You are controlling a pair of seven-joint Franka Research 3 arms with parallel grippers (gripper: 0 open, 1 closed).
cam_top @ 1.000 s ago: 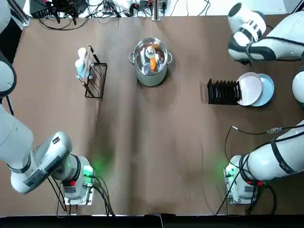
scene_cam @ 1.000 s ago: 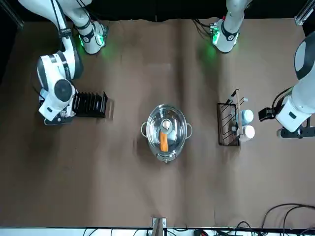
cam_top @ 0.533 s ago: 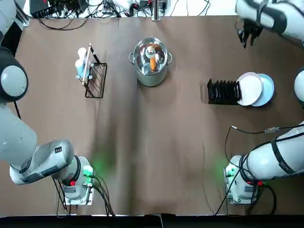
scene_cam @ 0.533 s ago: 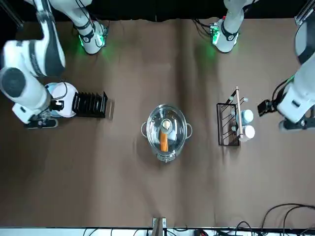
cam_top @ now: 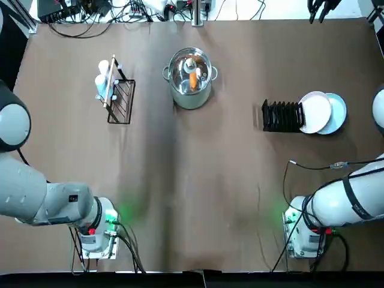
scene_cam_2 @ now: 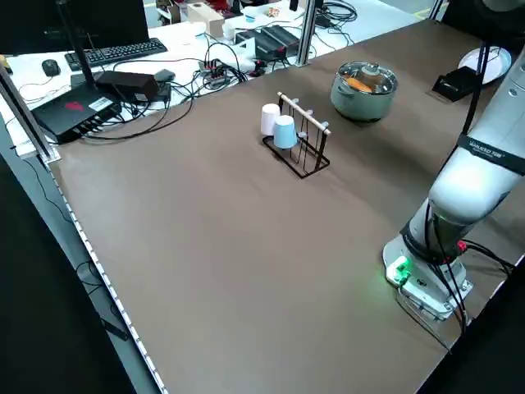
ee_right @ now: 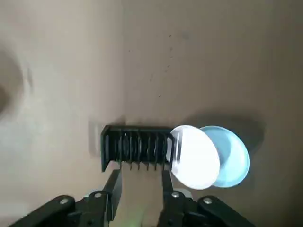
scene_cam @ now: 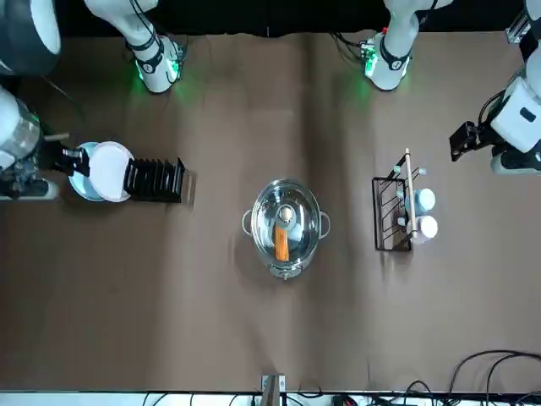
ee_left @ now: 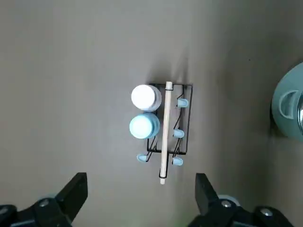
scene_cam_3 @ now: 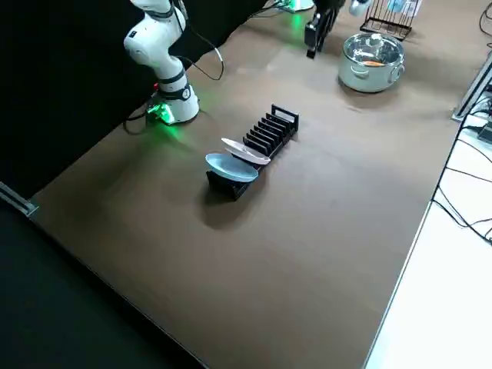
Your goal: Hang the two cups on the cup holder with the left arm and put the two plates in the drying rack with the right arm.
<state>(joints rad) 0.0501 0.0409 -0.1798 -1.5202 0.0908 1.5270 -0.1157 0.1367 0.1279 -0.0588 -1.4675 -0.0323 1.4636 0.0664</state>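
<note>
Brown cloth covers the table, and the task looks finished. Both arms are raised well above it. The left gripper, fingers spread wide and empty, looks straight down on the wire cup holder; the holder's wooden bar runs toward and away from the robot. The right gripper, fingers parted with nothing between them, hangs above the black drying rack, whose long axis runs across the table. The white plate and light blue plate lean at the rack's outer end. The white cup and light blue cup hang on the holder's outer side.
</note>
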